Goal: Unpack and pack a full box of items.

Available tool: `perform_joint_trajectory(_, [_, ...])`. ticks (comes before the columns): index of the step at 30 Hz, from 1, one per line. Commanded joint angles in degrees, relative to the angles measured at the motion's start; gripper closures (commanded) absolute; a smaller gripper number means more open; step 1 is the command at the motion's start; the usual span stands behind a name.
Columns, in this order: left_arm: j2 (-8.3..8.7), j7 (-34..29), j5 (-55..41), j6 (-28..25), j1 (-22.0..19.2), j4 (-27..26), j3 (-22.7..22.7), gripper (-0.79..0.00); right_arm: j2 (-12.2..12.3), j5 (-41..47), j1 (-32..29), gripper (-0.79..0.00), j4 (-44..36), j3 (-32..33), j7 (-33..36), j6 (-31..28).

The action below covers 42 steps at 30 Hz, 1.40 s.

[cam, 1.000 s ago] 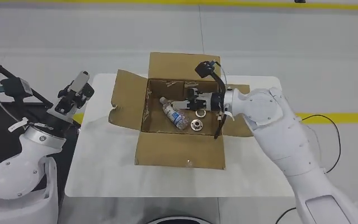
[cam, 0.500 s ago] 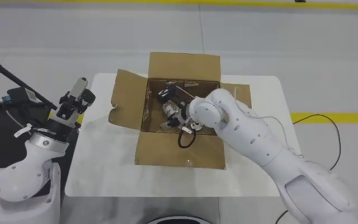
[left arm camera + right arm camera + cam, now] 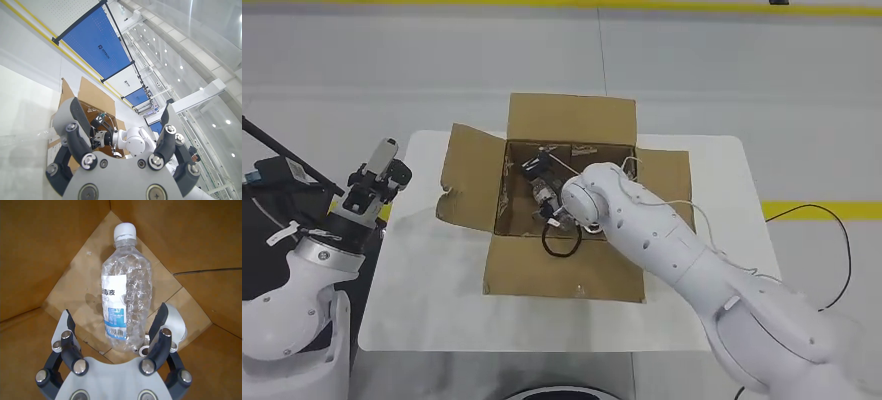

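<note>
An open cardboard box (image 3: 562, 272) stands on the white table (image 3: 432, 300). A clear plastic bottle (image 3: 130, 285) with a white cap and a blue-and-white label lies on its side on the box floor. My right gripper (image 3: 115, 311) is down inside the box, open, with a finger on each side of the bottle's lower half; I cannot tell whether they touch it. In the top view the right arm (image 3: 642, 225) covers much of the box's inside. My left gripper (image 3: 380, 170) is open and holds nothing, off the table's left edge, well away from the box.
A small round silver part (image 3: 143, 351) lies on the box floor by the bottle's base, close to one right finger. The box flaps (image 3: 467, 175) stick out to the left, back and right. In the left wrist view the box (image 3: 98, 94) is ahead.
My right arm has swung from the box's right side to the left and down over the bottle. The left arm shifted slightly a second ago and has stayed still since.
</note>
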Motion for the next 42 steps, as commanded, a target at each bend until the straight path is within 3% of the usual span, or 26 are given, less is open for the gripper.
perform_joint_trajectory(1, [0.0, 0.0, 0.0, 0.0, 0.0, 0.0, 0.0, -0.785, -0.99, 0.33, 0.17, -0.785, 2.56, -0.09, -0.6, -0.71])
perform_joint_trajectory(12, [0.0, 0.0, 0.0, 0.0, 0.0, 0.0, 0.0, -0.785, -5.79, -0.77, 1.24, -0.785, 11.35, -0.98, -0.91, -2.57])
perform_joint_trajectory(13, [0.0, 0.0, 0.0, 0.0, 0.0, 0.0, 0.0, -0.785, -6.15, -0.98, 1.3, -0.708, 11.89, -1.05, -0.85, -2.76])
perform_joint_trajectory(14, [0.0, 0.0, 0.0, 0.0, 0.0, 0.0, 0.0, -0.785, -6.5, -1.18, 1.35, -0.508, 12.45, -1.1, -0.82, -2.85])
perform_joint_trajectory(15, [0.0, 0.0, 0.0, 0.0, 0.0, 0.0, 0.0, -0.785, -6.84, -1.28, 1.39, -0.372, 12.97, -1.09, -0.89, -2.95])
perform_joint_trajectory(19, [0.0, 0.0, 0.0, 0.0, 0.0, 0.0, 0.0, -0.785, -8.05, -2.25, 1.47, -0.243, 15.04, -1.27, -0.49, -3.1])
perform_joint_trajectory(22, [0.0, 0.0, 0.0, 0.0, 0.0, 0.0, 0.0, -0.785, -8.82, -2.82, 1.57, -0.068, 16.35, -1.21, -0.39, -3.29])
perform_joint_trajectory(24, [0.0, 0.0, 0.0, 0.0, 0.0, 0.0, 0.0, -0.785, -9.2, -2.93, 1.7, 0.0, 17.16, -0.87, -1.09, -3.57])
perform_joint_trajectory(33, [0.0, 0.0, 0.0, 0.0, 0.0, 0.0, 0.0, -0.785, -8.98, -0.43, 2.66, 0.0, 17.43, 2.87, -1.64, -8.57])
perform_joint_trajectory(42, [0.0, 0.0, 0.0, 0.0, 0.0, 0.0, 0.0, -0.785, -4.78, 0.45, 1.27, 0.0, 9.74, 8.83, 2.31, -10.87])
